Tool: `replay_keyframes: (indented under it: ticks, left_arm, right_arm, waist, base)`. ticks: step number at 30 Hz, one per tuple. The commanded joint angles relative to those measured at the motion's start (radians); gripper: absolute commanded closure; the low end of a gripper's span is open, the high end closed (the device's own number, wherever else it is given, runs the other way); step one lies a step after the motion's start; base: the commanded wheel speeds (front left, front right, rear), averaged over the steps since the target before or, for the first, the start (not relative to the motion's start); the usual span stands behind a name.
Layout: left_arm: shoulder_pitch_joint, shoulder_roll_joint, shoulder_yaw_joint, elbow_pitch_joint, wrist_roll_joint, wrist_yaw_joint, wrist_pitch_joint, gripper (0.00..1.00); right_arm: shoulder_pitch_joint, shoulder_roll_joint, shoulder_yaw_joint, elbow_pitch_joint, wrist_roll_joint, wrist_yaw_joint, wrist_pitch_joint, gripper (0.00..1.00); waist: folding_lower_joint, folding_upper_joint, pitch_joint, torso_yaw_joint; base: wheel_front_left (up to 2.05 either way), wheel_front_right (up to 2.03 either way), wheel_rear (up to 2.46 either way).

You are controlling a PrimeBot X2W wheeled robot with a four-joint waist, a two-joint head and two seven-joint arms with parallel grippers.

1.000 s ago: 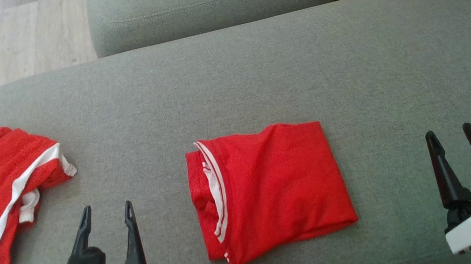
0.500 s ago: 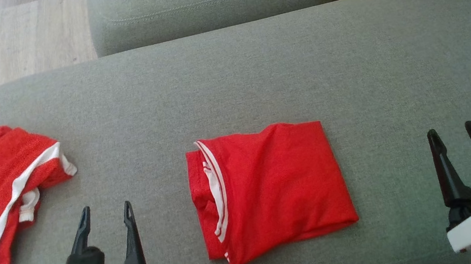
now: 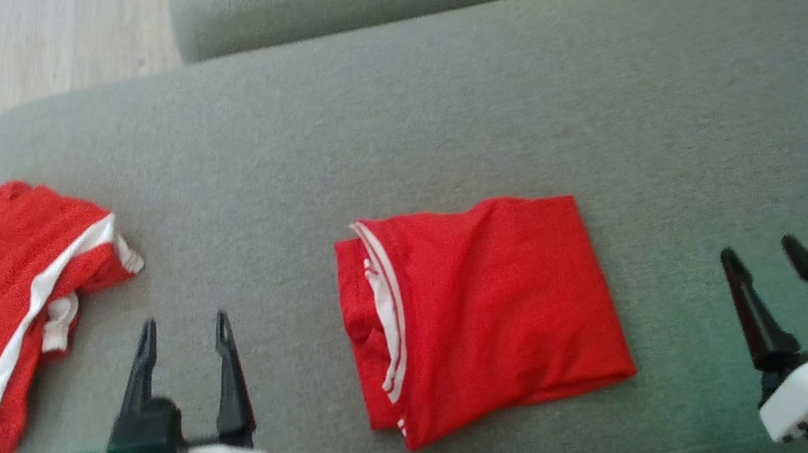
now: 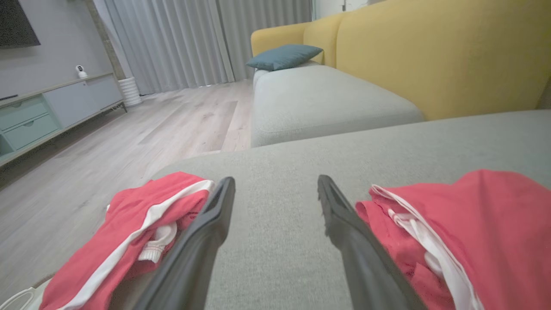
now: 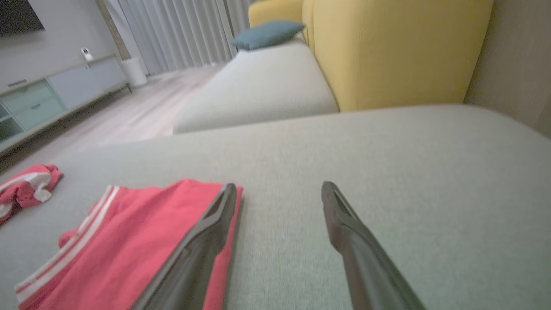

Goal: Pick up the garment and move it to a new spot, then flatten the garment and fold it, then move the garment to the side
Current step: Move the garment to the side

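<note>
The folded red garment (image 3: 478, 312) is lying on the grey sofa seat (image 3: 434, 108), my left fingers (image 3: 141, 369) and right fingers (image 3: 747, 306) hanging apart, empty, either side of it; it is looking light and floppy, so I am favouring pinching all layers at both ends.

You find no text, label, brand, number or sign to read here: the red cloth carries only plain white stripes, and the sofa fabric bears no markings.
</note>
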Motion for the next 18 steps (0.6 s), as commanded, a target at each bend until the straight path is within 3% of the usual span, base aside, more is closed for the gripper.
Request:
replay_keyframes:
  ticks: [1,11,18]
  left_arm:
    - [-0.072,0.009,0.040,-0.032,0.007,0.003,-0.014,0.00]
    - [-0.189,-0.056,0.013,0.008,0.030,-0.019,-0.056,0.00]
    - [-0.221,-0.077,0.017,0.020,0.048,-0.028,-0.061,0.00]
  right_arm:
    - [-0.054,-0.024,0.027,-0.019,0.002,0.004,0.009,0.00]
    - [-0.199,-0.052,0.094,0.227,0.041,0.004,0.093,0.00]
    - [-0.256,-0.054,0.160,0.356,0.080,0.004,0.201,0.00]
  waist:
    - [0.0000,-0.0001,0.029,0.028]
    - [0.0000,-0.0001,0.134,0.137]
    - [0.0000,-0.0001,0.157,0.165]
  base:
    - [0.00,0.00,0.00]
    - [0.00,0.00,0.00]
    - [0.00,0.00,0.00]
